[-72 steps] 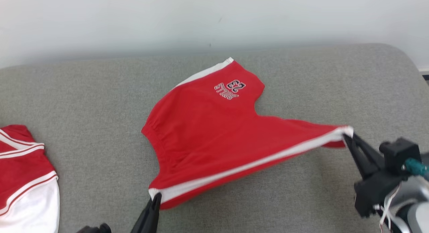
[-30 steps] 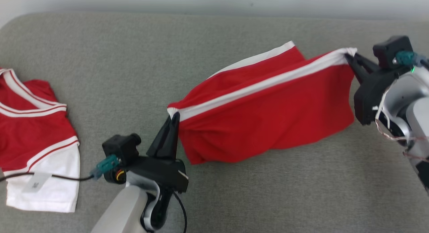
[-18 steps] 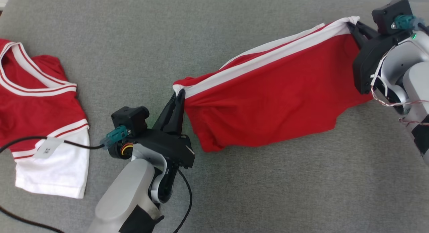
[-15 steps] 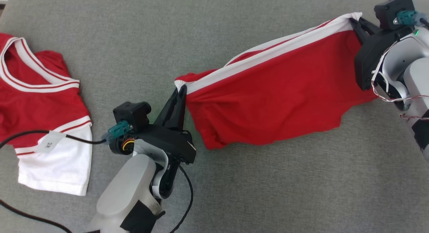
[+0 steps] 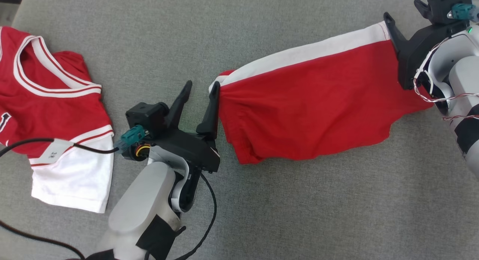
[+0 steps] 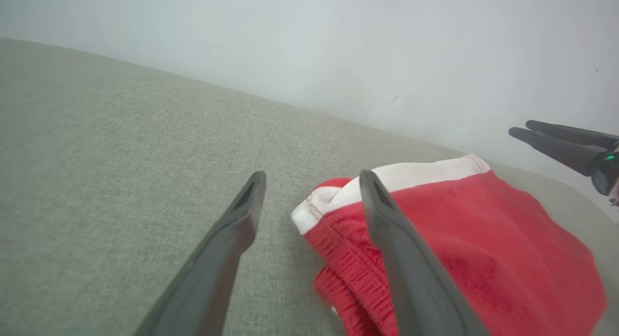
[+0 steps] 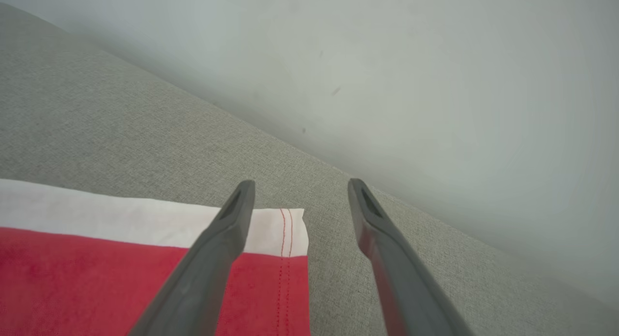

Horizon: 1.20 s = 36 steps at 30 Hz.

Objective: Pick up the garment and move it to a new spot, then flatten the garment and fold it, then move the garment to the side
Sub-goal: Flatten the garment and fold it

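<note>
Red garment [image 5: 310, 110] lies flat, one end beside each arm's wide-open, empty jaws.

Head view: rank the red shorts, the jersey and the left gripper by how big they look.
Red shorts, narrowly.
Jersey: cut off at the edge, so unsure.
Left gripper, clearly smallest.

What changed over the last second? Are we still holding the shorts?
No. The left gripper and right gripper have both opened and let go of the white-striped edge. The red shorts, stretched between them before, now lie on the grey cushion. The red and white jersey still lies at the left.
</note>
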Motion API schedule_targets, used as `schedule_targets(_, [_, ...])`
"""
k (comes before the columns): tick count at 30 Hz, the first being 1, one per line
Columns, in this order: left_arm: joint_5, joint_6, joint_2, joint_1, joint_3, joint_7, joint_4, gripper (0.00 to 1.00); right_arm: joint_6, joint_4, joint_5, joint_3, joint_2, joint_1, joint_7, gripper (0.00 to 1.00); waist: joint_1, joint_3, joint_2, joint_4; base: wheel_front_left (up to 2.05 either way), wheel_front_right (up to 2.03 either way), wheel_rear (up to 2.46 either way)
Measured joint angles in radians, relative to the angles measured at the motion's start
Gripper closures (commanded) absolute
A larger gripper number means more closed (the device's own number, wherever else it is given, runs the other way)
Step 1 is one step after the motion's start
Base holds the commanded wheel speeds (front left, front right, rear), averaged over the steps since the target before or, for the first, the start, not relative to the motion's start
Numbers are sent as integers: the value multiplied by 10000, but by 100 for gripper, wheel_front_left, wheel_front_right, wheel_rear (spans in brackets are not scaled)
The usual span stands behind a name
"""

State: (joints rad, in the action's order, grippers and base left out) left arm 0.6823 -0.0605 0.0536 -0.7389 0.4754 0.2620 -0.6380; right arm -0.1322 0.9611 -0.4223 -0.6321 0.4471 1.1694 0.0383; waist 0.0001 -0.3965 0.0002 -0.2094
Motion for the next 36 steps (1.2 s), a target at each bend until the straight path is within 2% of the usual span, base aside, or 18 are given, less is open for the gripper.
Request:
schedule_targets(5, [-943,174,240,855,-704,6,1187,0,0,832,-209,360,-173,78,92,0,-1,312,-1,16,0,0,0])
schedule_targets(11, [-3145,428,752,2633,-1147,6,3893,0,2,2079,-855,876,-539,138,1870,0,-2,779,-2,56,0,0,0])
schedule_targets(14, [-3877,401,786,3698,-1290,8,5112,0,2,2305,-1124,968,-662,49,2527,0,-3,943,-3,16,0,0,0])
schedule_targets(18, [-4211,148,667,4749,-1511,6,6228,0,2,2564,-1419,1127,-619,-155,3053,0,-2,981,-2,-195,0,0,0])
schedule_targets(25, [-4276,-182,393,5550,-1941,6,6627,0,2,2890,-1685,1519,-399,-248,3312,0,-3,792,-2,-605,0,0,0])
schedule_targets(36, [-4288,-460,71,5593,-2330,6,6504,0,75,3108,-1845,1835,-633,-91,4510,0,-3,358,-3,-1105,0,0,0])
